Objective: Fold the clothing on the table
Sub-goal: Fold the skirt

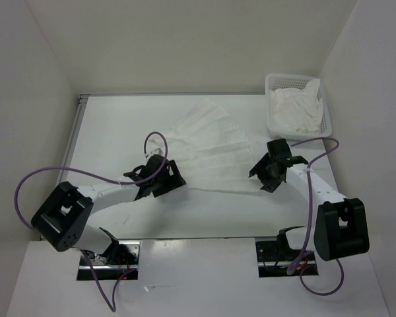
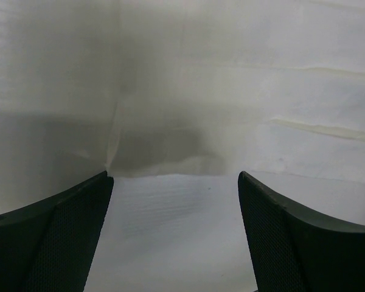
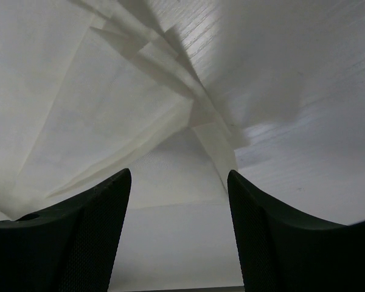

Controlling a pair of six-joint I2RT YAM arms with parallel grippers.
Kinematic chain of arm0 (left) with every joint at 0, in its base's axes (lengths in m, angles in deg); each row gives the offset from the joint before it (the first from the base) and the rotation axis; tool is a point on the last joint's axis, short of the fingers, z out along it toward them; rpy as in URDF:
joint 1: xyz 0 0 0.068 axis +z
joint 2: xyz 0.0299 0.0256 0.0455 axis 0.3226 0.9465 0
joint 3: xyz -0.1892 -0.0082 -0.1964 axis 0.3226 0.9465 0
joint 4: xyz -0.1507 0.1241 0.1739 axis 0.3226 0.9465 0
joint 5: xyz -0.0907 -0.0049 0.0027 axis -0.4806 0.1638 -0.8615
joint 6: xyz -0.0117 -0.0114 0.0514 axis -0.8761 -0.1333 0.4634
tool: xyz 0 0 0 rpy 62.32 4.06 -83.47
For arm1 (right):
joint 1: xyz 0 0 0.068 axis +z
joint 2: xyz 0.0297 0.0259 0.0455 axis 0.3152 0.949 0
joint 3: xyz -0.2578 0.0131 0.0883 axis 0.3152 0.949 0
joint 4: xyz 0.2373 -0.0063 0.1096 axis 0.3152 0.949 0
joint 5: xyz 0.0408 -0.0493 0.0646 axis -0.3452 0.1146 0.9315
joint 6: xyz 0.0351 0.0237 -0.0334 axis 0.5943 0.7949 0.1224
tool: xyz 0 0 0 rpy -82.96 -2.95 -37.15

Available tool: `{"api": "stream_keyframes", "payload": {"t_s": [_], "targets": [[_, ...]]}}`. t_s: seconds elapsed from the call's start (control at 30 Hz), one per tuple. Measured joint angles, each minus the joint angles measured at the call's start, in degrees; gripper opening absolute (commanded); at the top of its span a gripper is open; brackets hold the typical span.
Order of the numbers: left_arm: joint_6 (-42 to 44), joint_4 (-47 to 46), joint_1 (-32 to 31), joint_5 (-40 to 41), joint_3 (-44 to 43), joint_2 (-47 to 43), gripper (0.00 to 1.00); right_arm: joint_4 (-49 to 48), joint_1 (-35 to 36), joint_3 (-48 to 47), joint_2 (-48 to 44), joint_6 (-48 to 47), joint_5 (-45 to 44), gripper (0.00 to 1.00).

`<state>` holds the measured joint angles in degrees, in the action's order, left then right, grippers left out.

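Observation:
The clothing is a white pleated garment spread fan-like across the middle of the table. My left gripper sits at the garment's near left corner. In the left wrist view it is open, with bare tabletop between its fingers and the cloth's edge just past the tips. My right gripper sits at the garment's near right edge. Its wrist view shows it open, low over a flat hem of the clothing, with folded pleats beyond. Neither gripper holds anything.
A white mesh basket heaped with white cloth stands at the table's far right corner, just beyond the right arm. Walls close in the table on three sides. Purple cables loop off both arms.

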<state>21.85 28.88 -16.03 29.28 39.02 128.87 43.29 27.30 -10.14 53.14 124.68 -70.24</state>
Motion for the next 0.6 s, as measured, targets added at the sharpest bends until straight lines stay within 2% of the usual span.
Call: {"api": "stream_keyframes", "payload": {"t_s": [0.03,0.2,0.37,0.6], "targets": [[-0.1,-1.1,0.2,-0.3,-0.5,1.0,0.90,0.0,-0.2,0.0,0.4,0.0,-0.2,0.70],[-1.0,-6.0,0.6,-1.1,-1.7,5.0,0.68,0.0,-0.3,0.0,1.1,0.3,-0.4,0.70],[-1.1,-8.4,1.0,-1.2,-1.7,8.2,0.00,-0.1,-0.3,0.5,1.0,1.3,-0.6,0.70],[-1.0,-9.2,1.0,-1.9,-1.7,9.0,0.00,-0.4,-0.6,4.2,0.8,3.8,-0.5,0.71]]}}
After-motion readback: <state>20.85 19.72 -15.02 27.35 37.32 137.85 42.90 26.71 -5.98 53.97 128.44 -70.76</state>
